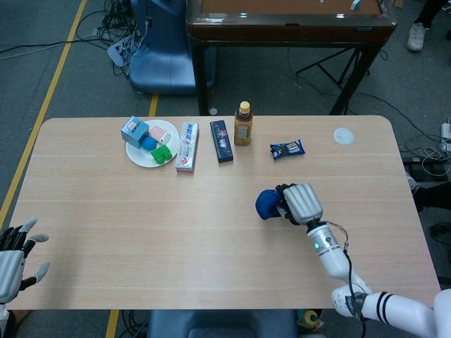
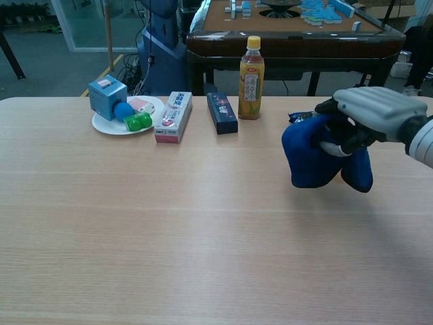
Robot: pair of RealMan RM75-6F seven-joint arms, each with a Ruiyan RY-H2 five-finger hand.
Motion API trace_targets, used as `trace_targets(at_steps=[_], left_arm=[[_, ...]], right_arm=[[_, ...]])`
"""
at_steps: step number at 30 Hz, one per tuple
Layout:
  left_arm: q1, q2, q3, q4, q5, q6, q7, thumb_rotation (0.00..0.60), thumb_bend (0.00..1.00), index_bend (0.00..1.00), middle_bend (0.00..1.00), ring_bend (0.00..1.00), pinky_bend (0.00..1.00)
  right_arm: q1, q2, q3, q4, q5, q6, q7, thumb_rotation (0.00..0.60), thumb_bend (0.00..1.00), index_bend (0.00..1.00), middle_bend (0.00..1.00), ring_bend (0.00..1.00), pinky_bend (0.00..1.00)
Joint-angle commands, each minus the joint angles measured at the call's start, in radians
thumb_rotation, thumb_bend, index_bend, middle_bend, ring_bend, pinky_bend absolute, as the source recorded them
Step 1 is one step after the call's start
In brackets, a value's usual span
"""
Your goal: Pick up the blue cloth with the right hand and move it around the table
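Item, blue cloth (image 1: 268,204): we record it bunched into a rounded wad with two hanging lobes, deep blue, soft and creased, gripped in the right hand (image 1: 301,203) and, as we judge from the chest view, lifted clear of the worktop (image 1: 141,211). It sits toward the right half, between the centre and the right edge, nearer the far edge than the near one. The cloth protrudes from the hand toward the left edge and hangs below the fingers (image 2: 325,107), so its long axis runs downward. Item, left hand (image 1: 13,255): fingers spread, holding nothing, at the near left corner, well apart from the cloth. We judge any sweep must carry the cloth clear of the bottle (image 1: 243,123) and snack packet (image 1: 287,148) near the far edge.
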Motion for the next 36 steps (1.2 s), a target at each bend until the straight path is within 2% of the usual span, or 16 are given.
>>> trace_targets(at_steps=[1, 11, 22, 30, 36], left_arm=[[0.000, 0.000, 0.000, 0.000, -0.003, -0.002, 0.002, 0.600, 0.26, 0.33, 0.07, 0.11, 0.06], [-0.003, -0.006, 0.002, -0.001, -0.006, -0.014, 0.012, 0.600, 0.26, 0.33, 0.07, 0.11, 0.06], [-0.010, -0.016, 0.003, -0.005, -0.011, -0.027, 0.030, 0.600, 0.26, 0.34, 0.07, 0.11, 0.06], [-0.009, -0.017, 0.005, -0.010, -0.015, -0.029, 0.036, 0.600, 0.26, 0.34, 0.07, 0.11, 0.06], [-0.003, -0.014, 0.006, -0.011, -0.017, -0.023, 0.034, 0.600, 0.26, 0.34, 0.07, 0.11, 0.06]], right_arm=[[0.015, -0.008, 0.015, 0.073, 0.038, -0.034, 0.015, 0.600, 0.68, 0.73, 0.57, 0.57, 0.71], [0.026, -0.009, 0.011, 0.223, 0.075, -0.085, 0.043, 0.600, 0.68, 0.73, 0.58, 0.57, 0.71], [0.031, 0.003, -0.027, 0.301, 0.089, -0.145, 0.005, 0.600, 0.68, 0.73, 0.58, 0.57, 0.71], [0.050, -0.040, -0.048, 0.350, 0.083, -0.186, -0.010, 0.600, 0.68, 0.73, 0.58, 0.57, 0.71], [0.068, -0.104, -0.061, 0.399, 0.058, -0.217, 0.030, 0.600, 0.68, 0.74, 0.59, 0.57, 0.71]])
